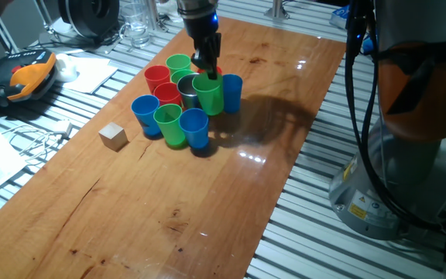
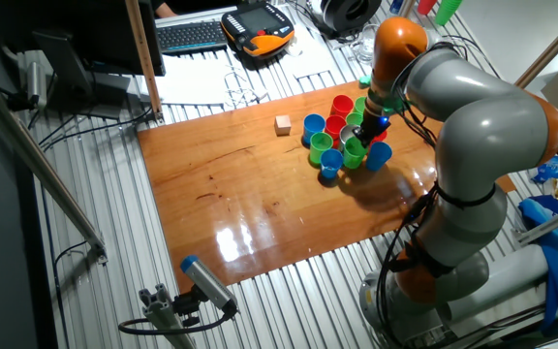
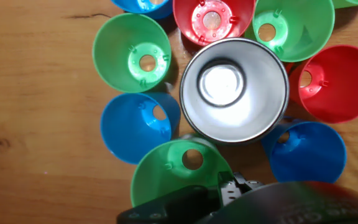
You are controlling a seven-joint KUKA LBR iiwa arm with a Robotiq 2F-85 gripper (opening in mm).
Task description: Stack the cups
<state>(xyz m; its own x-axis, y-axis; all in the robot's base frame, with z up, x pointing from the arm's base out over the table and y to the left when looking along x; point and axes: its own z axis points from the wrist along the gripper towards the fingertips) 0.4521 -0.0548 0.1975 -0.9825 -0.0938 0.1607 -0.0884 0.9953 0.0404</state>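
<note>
Red, green and blue cups stand mouth-up in a tight cluster around a shiny steel cup (image 1: 188,89) (image 3: 234,90) on the wooden table (image 1: 169,217). My gripper (image 1: 207,70) (image 2: 364,134) (image 3: 229,190) reaches down at the cluster's side nearest the robot's base and is shut on the rim of a green cup (image 1: 208,94) (image 2: 355,153) (image 3: 176,171). This cup looks bigger than its neighbours in the hand view. Beside it are a blue cup (image 1: 231,91) (image 3: 306,152) and another blue cup (image 3: 138,127). Red cups (image 1: 157,77) (image 3: 213,22) sit behind the steel one.
A small wooden cube (image 1: 113,136) (image 2: 282,124) lies on the table apart from the cluster. An orange teach pendant (image 1: 29,77), papers and cables lie off the table's edge. The robot's base (image 1: 409,155) stands at the table's other long side.
</note>
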